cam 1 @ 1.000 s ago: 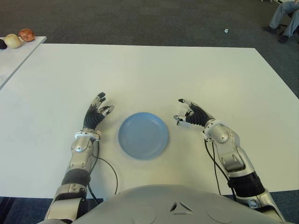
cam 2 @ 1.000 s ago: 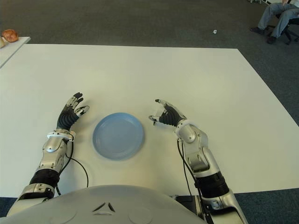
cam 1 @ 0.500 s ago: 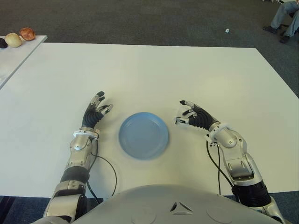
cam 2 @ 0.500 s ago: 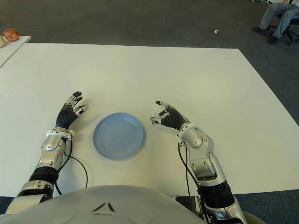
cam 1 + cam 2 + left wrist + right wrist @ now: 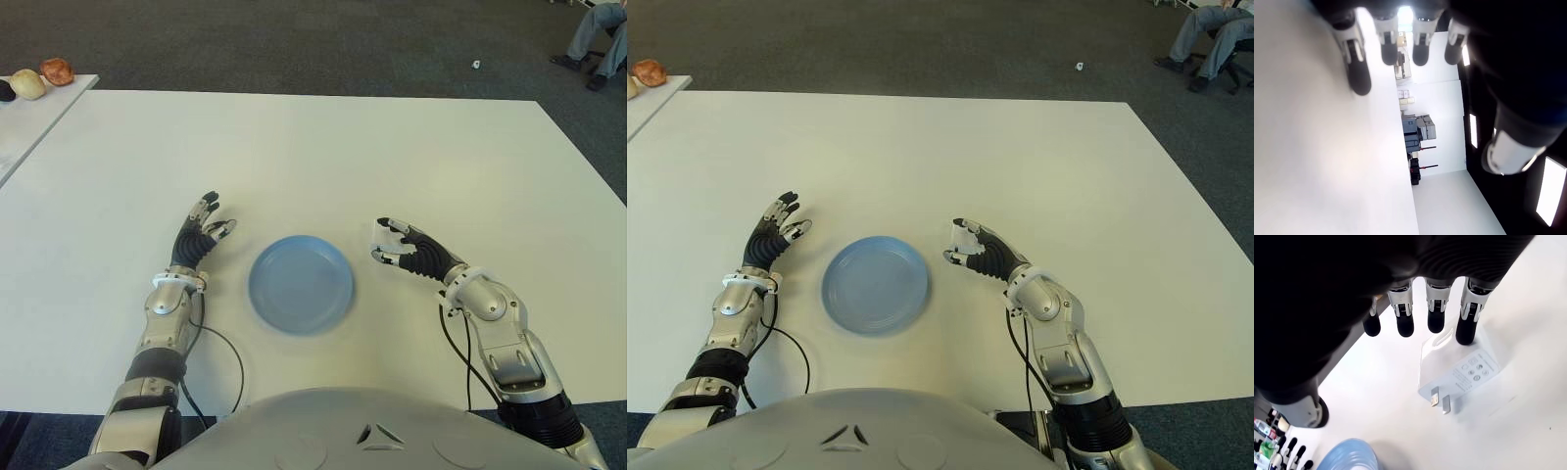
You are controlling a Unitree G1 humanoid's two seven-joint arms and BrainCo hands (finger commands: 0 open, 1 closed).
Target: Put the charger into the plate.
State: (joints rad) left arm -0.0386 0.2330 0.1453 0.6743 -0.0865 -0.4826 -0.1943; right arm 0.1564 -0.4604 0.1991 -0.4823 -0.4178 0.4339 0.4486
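Observation:
A white charger (image 5: 1459,372) with its prongs showing lies flat on the white table (image 5: 392,147), just right of the blue plate (image 5: 300,284). My right hand (image 5: 392,245) reaches toward it from the right. One or two of its four fingertips (image 5: 1435,325) hang over the charger's far edge, and one appears to touch it. The thumb stays well apart, so nothing is gripped. In the eye views the charger (image 5: 965,235) peeks out at the fingertips. The plate holds nothing. My left hand (image 5: 201,230) shows left of the plate with fingers spread.
A second table (image 5: 29,117) at the far left carries a few round items (image 5: 44,78). A seated person's legs (image 5: 598,34) show at the far right on the dark carpet. A black cable (image 5: 230,362) loops beside my left forearm.
My right wrist has shifted right and toward my body, and the fingers have stretched out flatter. The charger now shows at the fingertips. The left hand has barely moved.

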